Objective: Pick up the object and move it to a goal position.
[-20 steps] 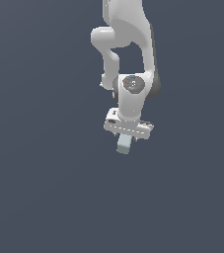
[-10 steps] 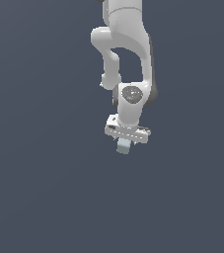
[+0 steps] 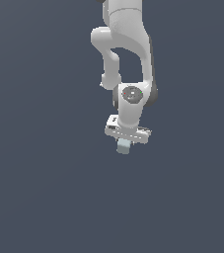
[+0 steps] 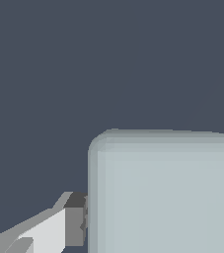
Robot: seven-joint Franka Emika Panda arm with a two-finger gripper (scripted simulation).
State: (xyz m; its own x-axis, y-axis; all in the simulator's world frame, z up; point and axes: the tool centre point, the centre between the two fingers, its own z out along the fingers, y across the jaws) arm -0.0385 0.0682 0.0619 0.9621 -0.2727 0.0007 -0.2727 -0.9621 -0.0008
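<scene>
Directly under the gripper point(image 3: 125, 143), the object point(image 3: 124, 146) sat clamped between the fingers point(image 4: 59, 227), poking out below the fingertips. Jaws closed on it, block centred and still resting straight beneath the wrist; no goal marker visible.

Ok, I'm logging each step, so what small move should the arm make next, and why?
Probably start lifting and moving the block toward the goal while keeping the jaws closed. The gripper appears shut on it: in the wrist view a finger pad sits against the block's side, and the block fills much of that view. No goal marker shows, so the direction can't be told.
</scene>
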